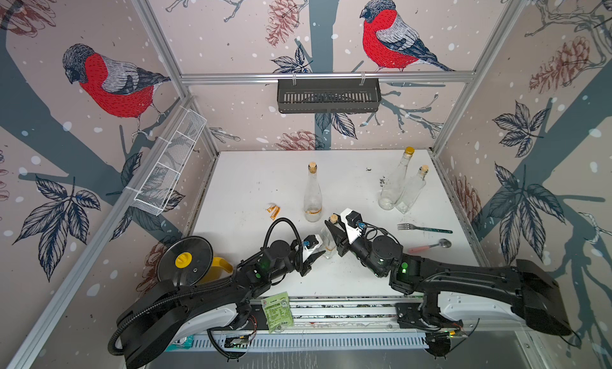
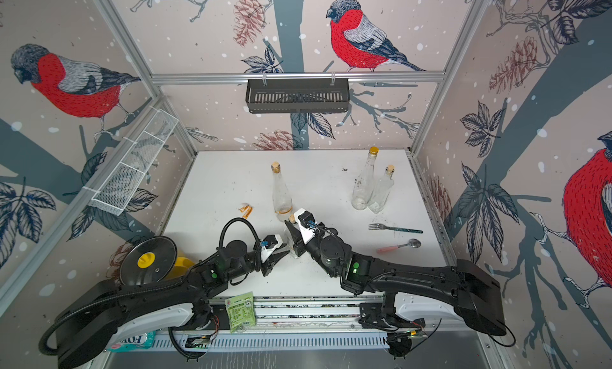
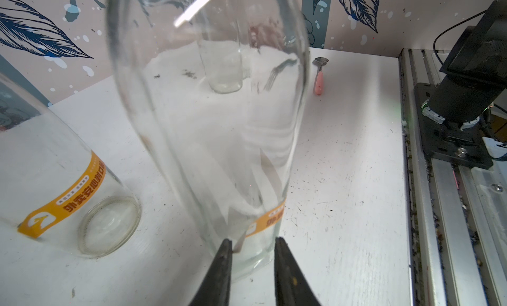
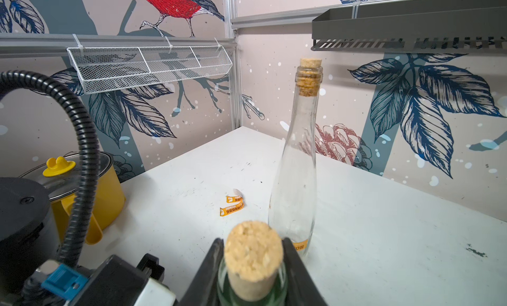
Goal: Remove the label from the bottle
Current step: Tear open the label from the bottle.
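A clear corked bottle (image 1: 328, 241) (image 2: 291, 240) stands upright at the front middle of the white table (image 1: 251, 185). My right gripper (image 1: 331, 226) (image 4: 252, 263) is shut on its neck just under the cork (image 4: 253, 249). An orange label (image 3: 270, 222) wraps the bottle's base, and its white loose end (image 3: 239, 243) sticks out. My left gripper (image 1: 319, 254) (image 3: 253, 242) is open at the base, one jaw against that loose end, the other a finger-width away.
A second corked bottle (image 1: 313, 198) (image 3: 55, 181) with an orange label stands just behind. Loose orange label strips (image 1: 274, 211) lie to its left. Two more bottles (image 1: 395, 182) stand back right, with a fork (image 1: 424, 229) and spoon (image 1: 430, 246) nearer. A yellow lidded pot (image 1: 185, 261) sits front left.
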You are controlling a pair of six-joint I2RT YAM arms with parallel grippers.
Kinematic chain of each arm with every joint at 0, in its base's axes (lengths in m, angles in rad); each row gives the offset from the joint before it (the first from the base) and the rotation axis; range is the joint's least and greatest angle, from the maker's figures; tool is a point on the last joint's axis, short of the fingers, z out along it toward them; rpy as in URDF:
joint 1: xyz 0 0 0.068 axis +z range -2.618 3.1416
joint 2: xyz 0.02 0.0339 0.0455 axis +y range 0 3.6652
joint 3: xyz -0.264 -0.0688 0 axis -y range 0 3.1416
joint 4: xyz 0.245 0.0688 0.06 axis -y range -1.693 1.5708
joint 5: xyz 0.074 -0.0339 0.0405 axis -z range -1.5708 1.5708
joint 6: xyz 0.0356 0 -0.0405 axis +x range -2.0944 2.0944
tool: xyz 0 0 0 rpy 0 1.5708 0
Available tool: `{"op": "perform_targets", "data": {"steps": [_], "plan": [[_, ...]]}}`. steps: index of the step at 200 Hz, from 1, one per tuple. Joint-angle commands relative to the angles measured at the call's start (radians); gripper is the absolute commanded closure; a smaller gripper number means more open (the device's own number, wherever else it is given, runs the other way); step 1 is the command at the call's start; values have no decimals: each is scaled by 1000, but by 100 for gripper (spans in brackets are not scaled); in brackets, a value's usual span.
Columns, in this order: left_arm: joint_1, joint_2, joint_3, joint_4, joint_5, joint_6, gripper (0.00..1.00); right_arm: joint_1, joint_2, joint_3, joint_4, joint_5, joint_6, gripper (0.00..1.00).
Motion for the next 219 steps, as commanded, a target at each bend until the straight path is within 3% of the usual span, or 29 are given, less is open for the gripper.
{"op": "perform_targets", "data": {"steps": [1,126,172,219], "plan": [[2,-4,-2,54,4,19,75,3,0,9,82,-2,-11,99],[1,-4,3,46,-12,16,89,3,14,19,81,-3,-26,99],[1,-3,7,40,-7,16,100,4,14,14,93,17,-34,99],[1,0,7,35,10,21,100,15,16,10,99,48,-46,99]]}}
